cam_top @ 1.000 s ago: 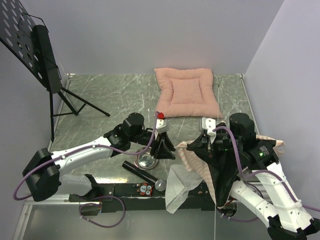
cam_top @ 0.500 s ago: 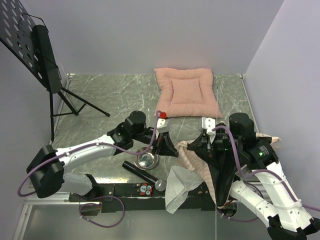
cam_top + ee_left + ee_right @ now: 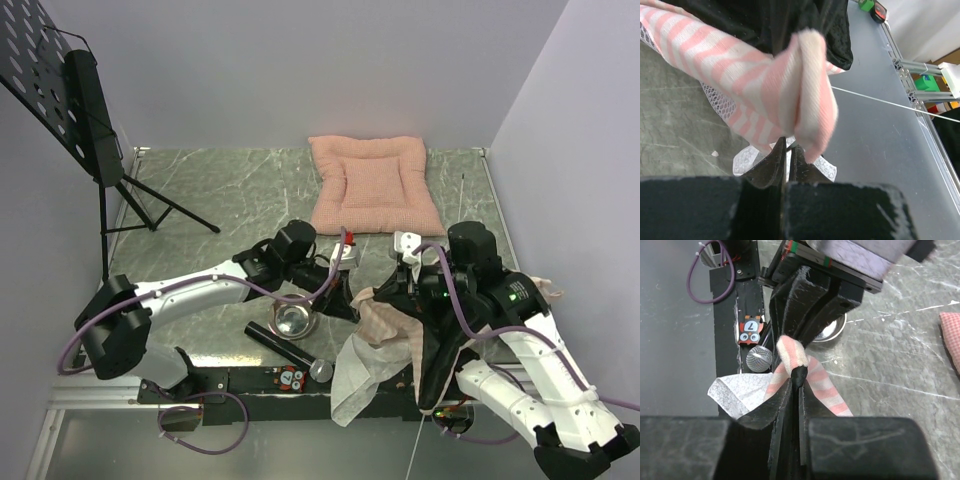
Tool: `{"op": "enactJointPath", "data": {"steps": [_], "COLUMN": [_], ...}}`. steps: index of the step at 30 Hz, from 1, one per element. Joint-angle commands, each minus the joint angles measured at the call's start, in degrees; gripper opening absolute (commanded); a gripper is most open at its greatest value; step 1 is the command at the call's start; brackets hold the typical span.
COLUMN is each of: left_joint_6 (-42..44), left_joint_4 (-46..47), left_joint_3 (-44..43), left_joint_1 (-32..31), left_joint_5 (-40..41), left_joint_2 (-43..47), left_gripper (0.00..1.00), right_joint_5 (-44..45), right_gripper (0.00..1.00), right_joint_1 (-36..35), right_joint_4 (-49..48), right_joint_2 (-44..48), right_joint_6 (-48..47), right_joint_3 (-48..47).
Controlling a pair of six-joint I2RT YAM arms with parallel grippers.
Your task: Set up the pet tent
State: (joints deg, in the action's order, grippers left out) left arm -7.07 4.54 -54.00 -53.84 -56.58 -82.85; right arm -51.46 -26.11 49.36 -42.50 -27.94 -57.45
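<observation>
The pet tent (image 3: 392, 328) lies bunched at the near right: pink-and-white stripes, a white mesh panel (image 3: 355, 378) and a black floor (image 3: 440, 350). My left gripper (image 3: 352, 285) reaches right to it and is shut, with a striped fold (image 3: 805, 85) puckered at its tips (image 3: 788, 142). My right gripper (image 3: 397, 290) faces it and is shut on the black-edged tip of the striped fabric, just above the left gripper (image 3: 799, 337). A thin white pole (image 3: 890, 102) runs off to the front.
A pink quilted cushion (image 3: 375, 185) lies at the back. A steel bowl (image 3: 293, 322) and a black microphone (image 3: 290, 352) lie near the front edge, below the left arm. A black music stand (image 3: 70, 100) stands at the far left. A wall is close on the right.
My left gripper has closed on the tent's striped edge. My right gripper has barely moved and the tent has bunched up between the two.
</observation>
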Motion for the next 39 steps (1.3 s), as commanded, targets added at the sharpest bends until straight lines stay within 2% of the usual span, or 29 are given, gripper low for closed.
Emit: {"op": "enactJointPath", "data": {"steps": [1,9,13,17,20,23,27,29,34,39], "left_joint_6": [0.92,-1.63,-0.58,2.84,5.83,9.96,13.13,13.31,17.78,21.40], "left_joint_4": [-8.13,-7.35,-6.03,-9.01,-11.82,-13.06,-16.13,-16.75,-17.46,-14.22], "left_joint_3": [-2.95,-4.72,-5.15,-8.75,-9.99,-7.80,-4.98,-3.31,-0.41,-1.19], "left_joint_1": [-1.00,-0.39,0.05,0.32,0.32,0.32,0.32,0.14,-0.56,-2.84], "left_joint_5": [3.49,3.93,8.75,13.32,18.33,23.25,29.23,33.09,34.87,39.07], "left_joint_2": [-4.16,-2.32,2.07,5.93,9.10,13.49,18.41,20.88,24.48,24.49], "left_gripper": [0.01,0.01,0.01,0.01,0.01,0.01,0.01,0.01,0.01,0.01], "right_joint_5": [-4.44,-3.20,-3.29,-3.47,-2.07,2.05,9.61,16.45,29.54,43.01], "right_gripper": [0.10,0.01,0.02,0.17,0.40,0.71,0.90,0.93,0.97,0.96], "right_joint_1": [-1.22,-3.16,-3.86,-3.86,-3.78,-3.77,-3.77,-3.69,-0.96,0.09], "right_joint_4": [-1.56,5.48,4.43,1.88,-1.28,-5.75,-10.68,-11.74,-10.26,-7.08], "right_joint_2": [-0.39,-1.45,-0.13,0.14,0.49,2.15,4.53,5.76,7.08,1.55], "right_joint_6": [-0.09,-6.60,-5.81,-3.79,-0.28,4.81,11.32,14.83,18.71,20.47], "right_joint_3": [-1.26,0.50,-2.04,-6.61,-9.25,-11.45,-14.26,-15.14,-15.42,-18.74]}}
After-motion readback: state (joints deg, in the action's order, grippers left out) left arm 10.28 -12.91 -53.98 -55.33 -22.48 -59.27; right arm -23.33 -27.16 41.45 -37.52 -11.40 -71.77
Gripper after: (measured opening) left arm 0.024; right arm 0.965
